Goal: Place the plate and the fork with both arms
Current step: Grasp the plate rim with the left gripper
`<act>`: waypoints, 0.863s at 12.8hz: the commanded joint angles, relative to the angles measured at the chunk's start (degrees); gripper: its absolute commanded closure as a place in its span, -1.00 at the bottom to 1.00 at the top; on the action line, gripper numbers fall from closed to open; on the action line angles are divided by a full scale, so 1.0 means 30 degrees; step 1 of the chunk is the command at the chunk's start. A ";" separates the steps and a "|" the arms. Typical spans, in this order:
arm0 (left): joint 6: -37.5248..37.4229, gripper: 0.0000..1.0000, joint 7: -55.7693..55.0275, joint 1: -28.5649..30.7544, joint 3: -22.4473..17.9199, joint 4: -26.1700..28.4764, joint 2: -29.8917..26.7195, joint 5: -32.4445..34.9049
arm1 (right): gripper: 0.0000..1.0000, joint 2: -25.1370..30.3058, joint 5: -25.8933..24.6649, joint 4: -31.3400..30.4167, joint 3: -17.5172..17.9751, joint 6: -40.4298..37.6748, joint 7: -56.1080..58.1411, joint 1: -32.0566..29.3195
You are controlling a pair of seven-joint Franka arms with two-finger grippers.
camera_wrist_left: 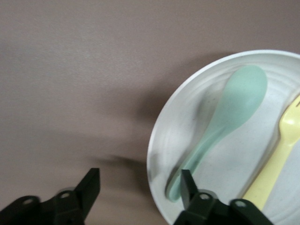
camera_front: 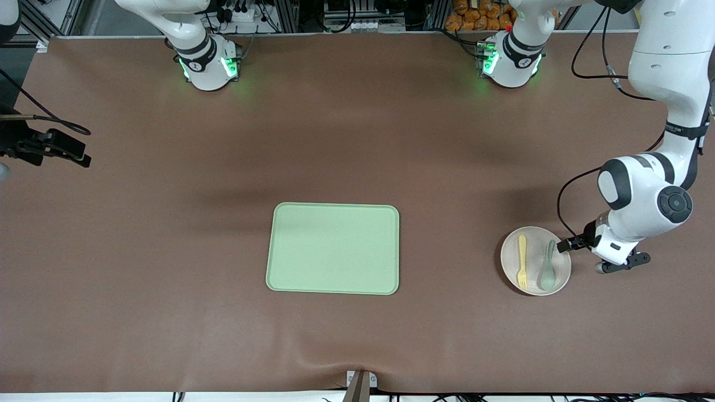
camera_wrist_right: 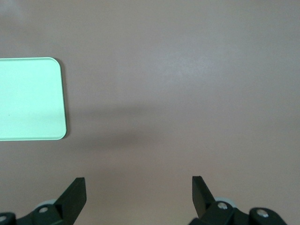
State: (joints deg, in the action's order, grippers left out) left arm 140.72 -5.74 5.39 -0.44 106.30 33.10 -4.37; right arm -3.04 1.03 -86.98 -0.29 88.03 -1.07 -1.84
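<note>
The pale beige plate (camera_front: 535,279) lies toward the left arm's end of the table, with the yellow fork (camera_front: 522,261) and a pale-green spoon (camera_front: 548,264) side by side in it. My left gripper (camera_front: 576,244) is low at the plate's rim and open. In the left wrist view one finger (camera_wrist_left: 187,180) is over the plate (camera_wrist_left: 187,117) by the spoon's (camera_wrist_left: 234,105) handle end, the other finger is outside the rim, and the fork (camera_wrist_left: 281,150) lies beside the spoon. My right gripper (camera_front: 72,152) waits open over bare table at the right arm's end, nothing between its fingers (camera_wrist_right: 77,190).
A rectangular light-green tray (camera_front: 334,248) lies mid-table, with nothing on it; its corner (camera_wrist_right: 33,101) shows in the right wrist view. The brown mat (camera_front: 167,279) covers the table around it. Cables hang beside the left arm.
</note>
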 commanded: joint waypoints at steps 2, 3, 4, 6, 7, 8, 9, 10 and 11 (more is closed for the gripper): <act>0.0175 -0.26 0.0038 0.0050 0.0029 -0.1095 0.1269 -0.1294 | -1.00 0.0165 0.0008 -0.0038 0.0038 -0.0309 -0.0374 -0.0001; 0.0262 -0.06 0.0009 0.0109 0.0029 -0.1096 0.1329 -0.1499 | -1.00 0.0136 0.0008 -0.0067 0.0037 -0.0309 -0.0374 -0.0001; 0.0234 0.04 0.0009 0.0109 0.0000 -0.1125 0.1358 -0.1588 | -1.00 0.0136 0.0008 -0.0068 0.0037 -0.0309 -0.0374 -0.0001; 0.0234 0.58 -0.0020 0.0109 0.0000 -0.1096 0.1359 -0.1589 | -1.00 0.0107 0.0008 -0.0126 0.0037 -0.0309 -0.0374 -0.0001; 0.0234 0.70 -0.0079 0.0138 0.0000 -0.1096 0.1359 -0.1589 | -1.00 0.0106 0.0008 -0.0126 0.0037 -0.0367 -0.0374 -0.0001; 0.0234 0.91 -0.0021 0.0167 0.0000 -0.1096 0.1359 -0.1589 | -1.00 0.0077 0.0008 -0.0126 0.0037 -0.0397 -0.0374 -0.0030; 0.0234 1.00 0.0009 0.0168 0.0000 -0.1067 0.1388 -0.1618 | -1.00 0.0077 0.0008 -0.0126 0.0037 -0.0397 -0.0374 -0.0001; 0.0234 1.00 0.0096 0.0197 0.0029 -0.1008 0.1388 -0.1619 | -1.00 0.0077 0.0008 -0.0126 0.0037 -0.0397 -0.0374 -0.0030; 0.0234 1.00 0.0097 0.0197 0.0029 -0.0979 0.1388 -0.1619 | -1.00 0.0077 0.0008 -0.0126 0.0037 -0.0397 -0.0374 -0.0030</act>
State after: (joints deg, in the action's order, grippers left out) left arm 141.14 -5.78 5.62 -0.45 103.49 36.39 -8.42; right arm -3.23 1.03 -87.03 -0.30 87.13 -1.33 -1.85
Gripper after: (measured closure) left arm 0.877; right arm 0.000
